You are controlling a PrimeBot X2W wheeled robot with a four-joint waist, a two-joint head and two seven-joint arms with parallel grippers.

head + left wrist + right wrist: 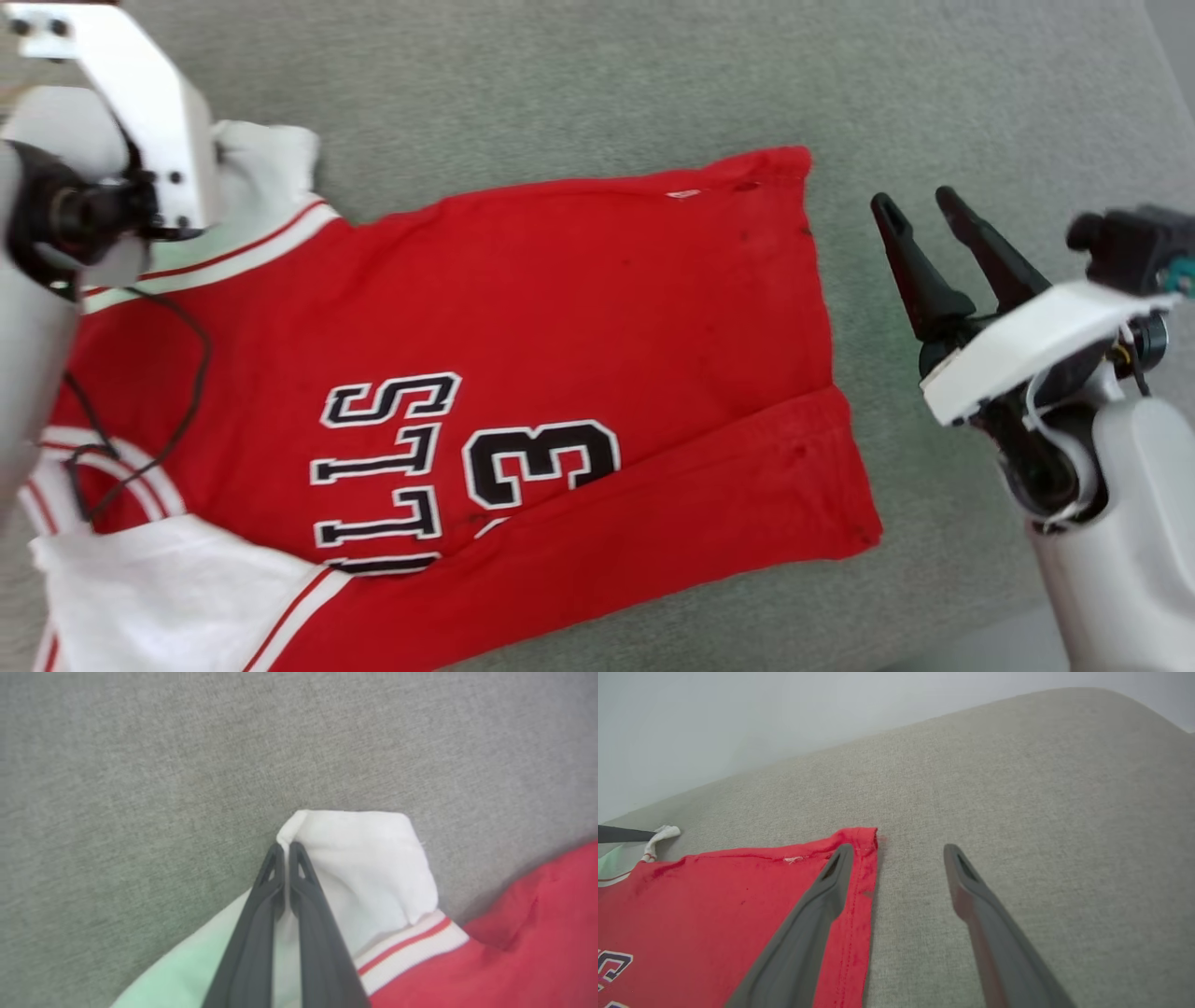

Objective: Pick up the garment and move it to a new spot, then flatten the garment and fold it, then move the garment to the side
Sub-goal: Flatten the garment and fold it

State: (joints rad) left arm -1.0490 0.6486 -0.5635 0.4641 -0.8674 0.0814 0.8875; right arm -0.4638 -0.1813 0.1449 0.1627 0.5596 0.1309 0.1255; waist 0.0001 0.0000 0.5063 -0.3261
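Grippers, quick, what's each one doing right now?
Left gripper: closed on the garment, at its white sleeve.
Right gripper: open, holding nothing.

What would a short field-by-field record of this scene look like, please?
surface: grey fabric surface
item: garment, red, spread out with the print facing up
fold: edge nearest the robot is folded over part of the print
left gripper: shut, pinching the tip of the white sleeve
right gripper: open, beside the hem, holding nothing
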